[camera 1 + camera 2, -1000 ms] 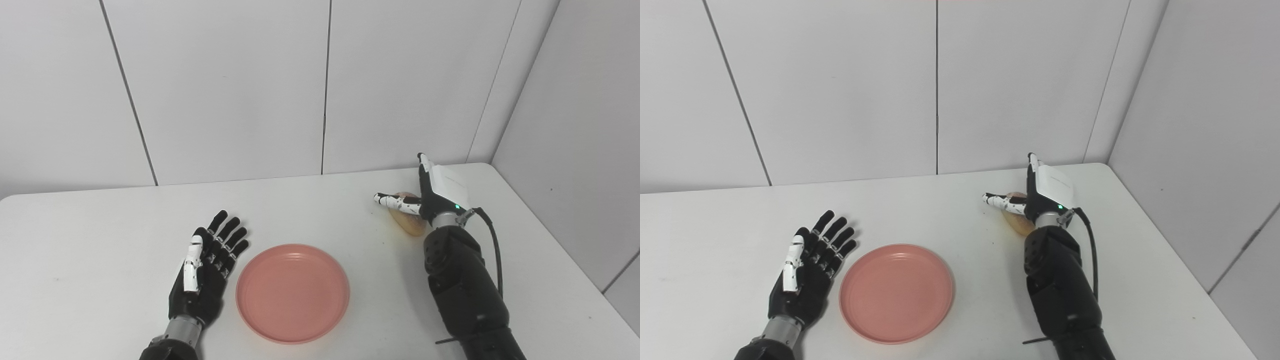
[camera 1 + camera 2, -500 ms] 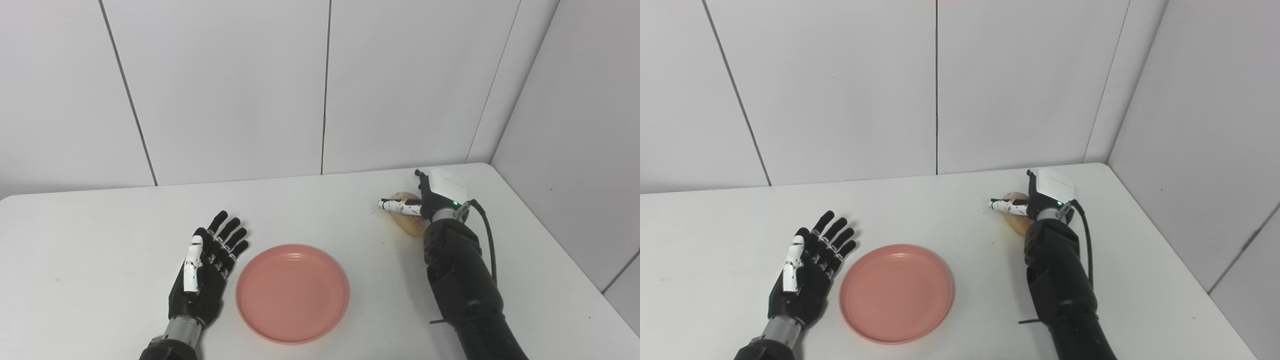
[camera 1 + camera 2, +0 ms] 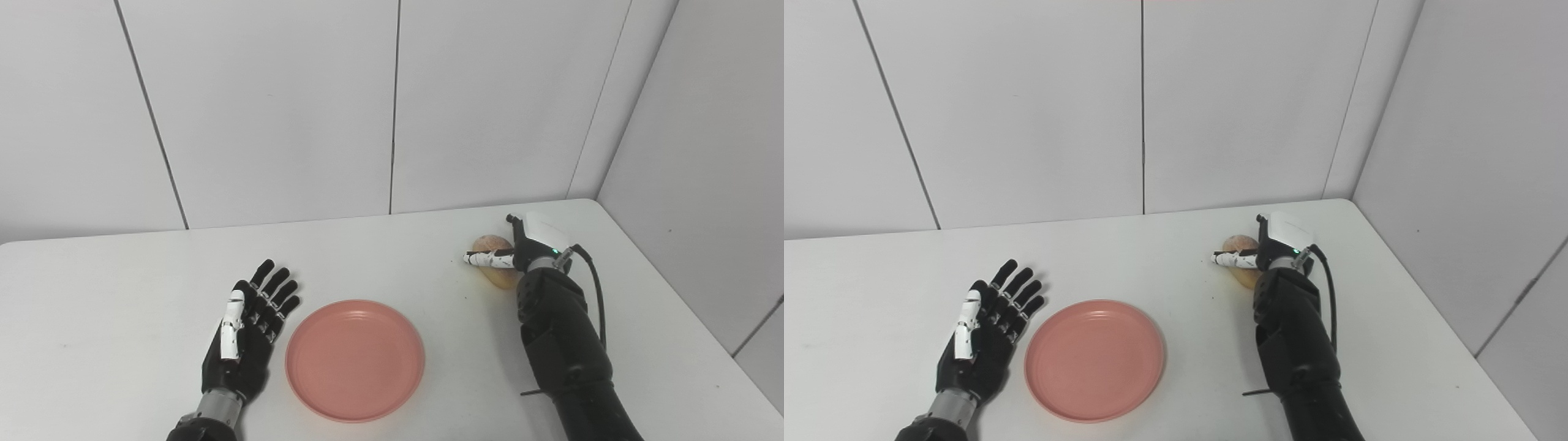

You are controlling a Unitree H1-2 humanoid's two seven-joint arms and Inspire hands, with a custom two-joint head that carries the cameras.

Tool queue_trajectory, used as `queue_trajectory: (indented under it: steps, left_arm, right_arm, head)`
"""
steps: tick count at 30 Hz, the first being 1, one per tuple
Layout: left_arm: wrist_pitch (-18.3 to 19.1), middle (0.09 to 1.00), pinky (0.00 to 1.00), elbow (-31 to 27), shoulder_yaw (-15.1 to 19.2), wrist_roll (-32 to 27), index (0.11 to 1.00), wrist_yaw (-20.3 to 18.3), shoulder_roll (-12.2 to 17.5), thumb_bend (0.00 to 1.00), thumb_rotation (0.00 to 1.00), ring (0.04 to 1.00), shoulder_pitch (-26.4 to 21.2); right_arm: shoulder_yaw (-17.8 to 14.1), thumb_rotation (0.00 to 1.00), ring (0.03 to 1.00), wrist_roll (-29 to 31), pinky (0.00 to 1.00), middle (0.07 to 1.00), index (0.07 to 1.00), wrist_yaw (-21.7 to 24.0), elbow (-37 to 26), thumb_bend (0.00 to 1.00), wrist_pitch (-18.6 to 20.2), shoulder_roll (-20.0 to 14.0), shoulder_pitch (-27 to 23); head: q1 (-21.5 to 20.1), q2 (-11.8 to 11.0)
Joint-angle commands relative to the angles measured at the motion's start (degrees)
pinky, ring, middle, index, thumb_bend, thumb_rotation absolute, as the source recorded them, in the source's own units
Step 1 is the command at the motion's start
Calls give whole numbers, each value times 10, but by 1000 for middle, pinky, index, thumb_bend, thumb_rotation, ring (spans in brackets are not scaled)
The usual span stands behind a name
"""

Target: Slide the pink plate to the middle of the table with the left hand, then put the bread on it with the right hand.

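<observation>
One pink plate [image 3: 355,359], one bread [image 3: 493,245], two hands.

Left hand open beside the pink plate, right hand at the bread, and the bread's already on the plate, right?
Not quite. The bread lies on the table near the far right corner, well apart from the pink plate, which is bare; the left eye view shows it. The rest holds: left hand open beside the plate, right hand at the bread.
</observation>
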Motion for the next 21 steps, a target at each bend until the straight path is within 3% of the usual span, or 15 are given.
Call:
queue_trajectory:
  steps: [1,9,13,21]
  left_arm:
    - [45,898,906,23,1,13,896,22,6,345,1000,892,32]
    - [48,898,910,20,2,11,896,23,6,350,1000,891,33]
    - [48,894,907,19,2,10,895,22,6,350,1000,887,33]
    - [53,896,908,16,2,10,896,24,5,349,1000,888,33]
  right_arm:
    - [-6,589,793,-9,686,841,859,-4,-6,999,-2,-5,-28]
    - [13,602,846,-11,759,871,882,3,11,989,-2,-10,-29]
    - [16,600,829,-10,723,864,880,-1,20,987,-2,-9,-29]
    - [21,499,810,37,716,835,842,-34,35,946,-2,-11,-27]
  head:
    - [1,1]
    - [2,3]
    - [2,3]
    - [4,5]
